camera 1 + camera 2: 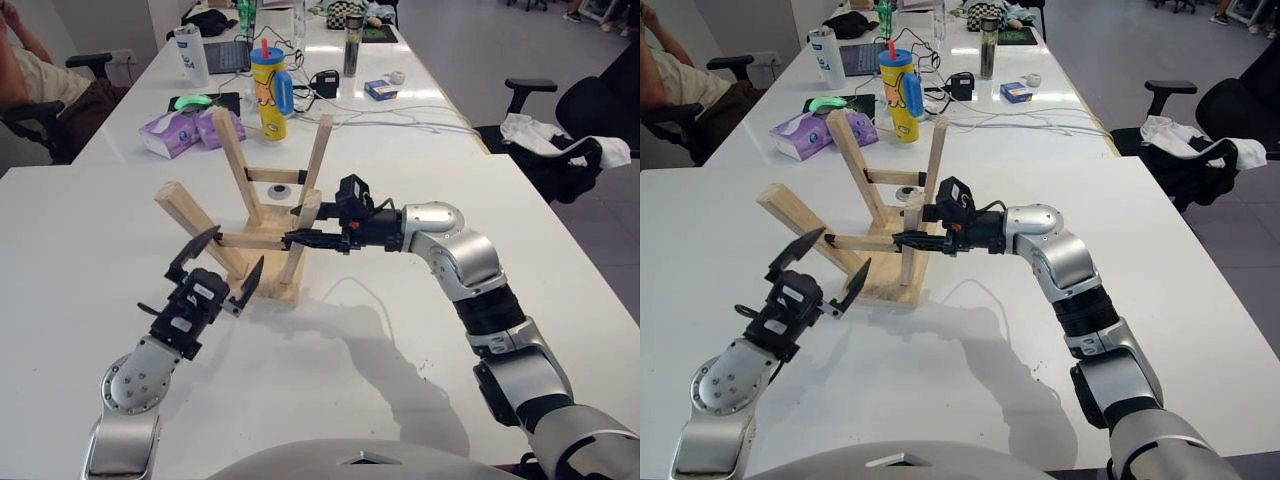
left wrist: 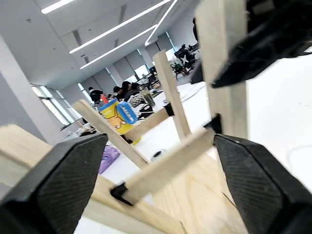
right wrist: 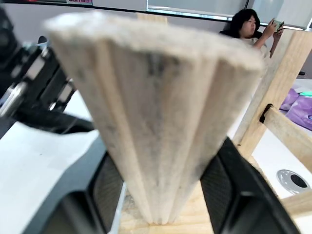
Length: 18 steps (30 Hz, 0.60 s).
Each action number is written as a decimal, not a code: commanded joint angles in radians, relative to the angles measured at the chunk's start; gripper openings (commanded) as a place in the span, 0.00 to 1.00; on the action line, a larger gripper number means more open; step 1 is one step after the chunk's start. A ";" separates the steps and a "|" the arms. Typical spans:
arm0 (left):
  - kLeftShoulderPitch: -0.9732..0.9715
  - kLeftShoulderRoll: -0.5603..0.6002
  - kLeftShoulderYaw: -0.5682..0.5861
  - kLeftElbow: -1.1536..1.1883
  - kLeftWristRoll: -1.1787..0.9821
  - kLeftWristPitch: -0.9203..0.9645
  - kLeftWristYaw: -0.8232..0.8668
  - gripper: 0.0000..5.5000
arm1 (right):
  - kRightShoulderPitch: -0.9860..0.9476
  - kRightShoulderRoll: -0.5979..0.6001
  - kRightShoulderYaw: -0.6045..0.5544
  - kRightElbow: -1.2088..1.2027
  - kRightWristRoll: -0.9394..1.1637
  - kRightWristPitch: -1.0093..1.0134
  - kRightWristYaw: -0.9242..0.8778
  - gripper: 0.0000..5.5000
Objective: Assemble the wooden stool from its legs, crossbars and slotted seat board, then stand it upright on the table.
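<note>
The wooden stool (image 1: 275, 288) lies upside down, its slotted seat board flat on the white table (image 1: 420, 330) and its legs pointing up. Crossbars (image 1: 250, 240) join the legs. The near-left leg (image 1: 190, 220) leans outward. My right gripper (image 1: 300, 238) is shut on the near-right leg (image 3: 161, 122), whose end sits between the pads (image 3: 229, 185) in the right wrist view. At the stool's front-left corner, my left gripper (image 1: 222, 268) is open, its fingers (image 2: 63, 185) up at the height of a crossbar, well above the base of the leaning leg.
A small grey disc (image 1: 278, 190) lies on the table just behind the stool. On the further table stand a yellow cup (image 1: 270, 95), tissue packs (image 1: 170, 135), a bottle (image 1: 192, 55) and cables. An office chair (image 1: 560, 140) is at the right.
</note>
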 commanded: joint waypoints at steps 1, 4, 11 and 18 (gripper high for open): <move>0.041 0.020 -0.033 0.116 -0.056 -0.013 -0.055 0.74 | 0.013 0.006 -0.040 -0.052 0.012 0.009 -0.035 0.55; 0.006 -0.001 -0.070 0.199 -0.071 0.049 -0.059 0.74 | 0.026 0.015 -0.073 -0.085 0.036 0.021 -0.056 0.56; -0.088 -0.066 -0.096 0.295 -0.102 0.193 -0.008 0.74 | 0.107 -0.054 -0.175 -0.155 0.117 0.096 -0.045 0.48; -0.107 -0.090 -0.121 0.341 -0.118 0.262 0.008 0.60 | 0.127 -0.094 -0.281 -0.214 0.234 0.204 -0.079 0.39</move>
